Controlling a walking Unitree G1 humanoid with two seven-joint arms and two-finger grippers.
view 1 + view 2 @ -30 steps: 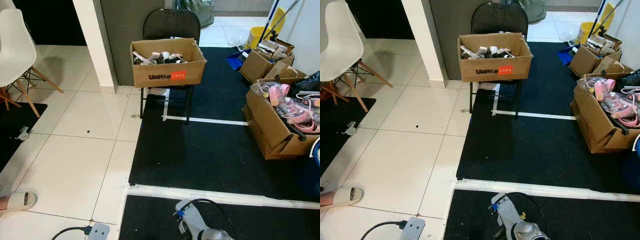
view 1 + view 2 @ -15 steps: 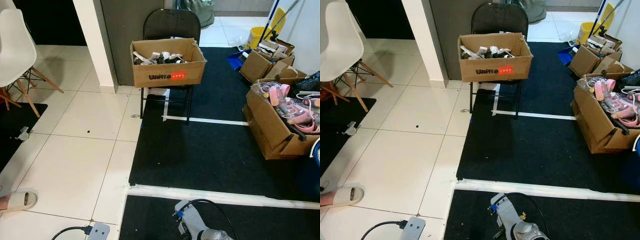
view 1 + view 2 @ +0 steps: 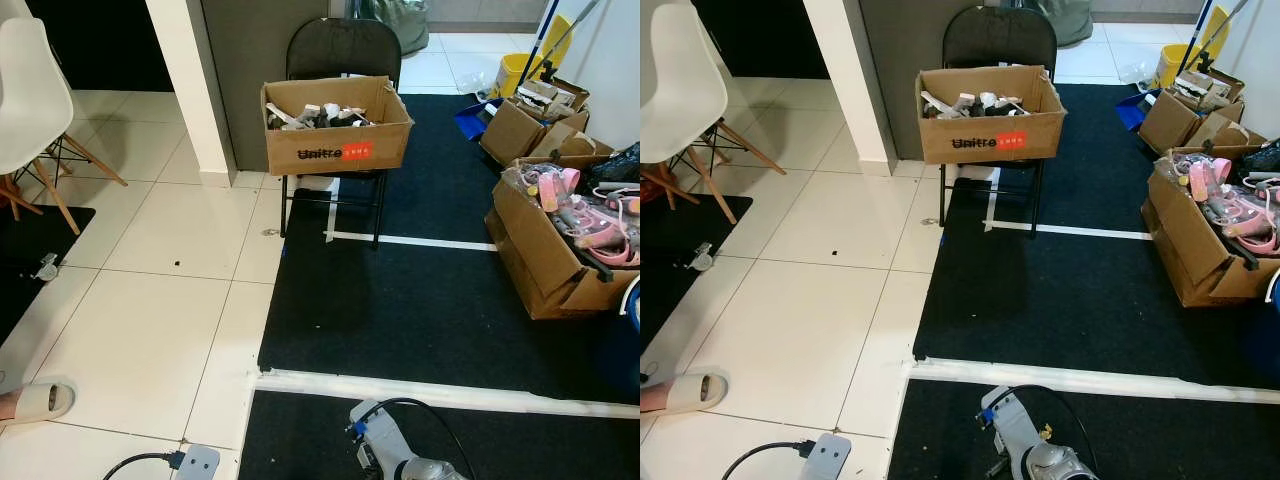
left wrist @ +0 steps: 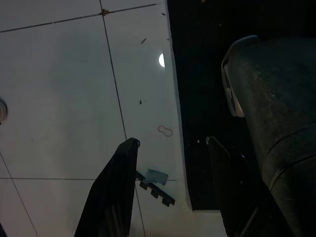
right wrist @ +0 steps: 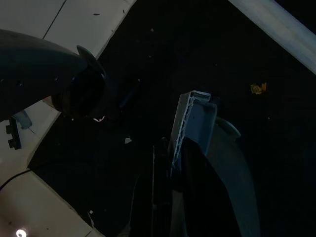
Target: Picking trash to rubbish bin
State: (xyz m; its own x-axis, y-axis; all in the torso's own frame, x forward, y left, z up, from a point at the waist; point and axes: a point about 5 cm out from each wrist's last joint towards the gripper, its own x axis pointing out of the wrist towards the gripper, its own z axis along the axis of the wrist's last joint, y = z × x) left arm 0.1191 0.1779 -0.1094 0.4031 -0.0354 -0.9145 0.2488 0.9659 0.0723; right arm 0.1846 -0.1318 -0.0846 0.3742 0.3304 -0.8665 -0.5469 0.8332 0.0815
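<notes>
**Black carpet, white tile, and rubbish in reach**

Black carpet point(image 3: 420, 300) crossed by white tape lines meets glossy white floor tile point(image 3: 150, 320). By my reading this is the picking step: the right gripper holds a grey-blue plastic piece and no rubbish bin can be picked out.

The left gripper point(image 4: 172, 143) hangs over the tile with its fingers point(image 4: 118, 187) wide apart and empty. The right gripper point(image 5: 170, 148) hangs over dark carpet, closed on the piece.

The likeliest trash is the held piece and the scraps on the tile below the left gripper, though I cannot be sure. Next, the robot would need to find a bin for the held piece.

At 12 o'clock a black folding chair point(image 3: 343, 45) carries a brown cardboard box printed in black and red point(image 3: 337, 150). More open cardboard boxes of pink items point(image 3: 560, 230) sit at 3 o'clock, and a white moulded chair point(image 3: 30, 90) at 10.
</notes>
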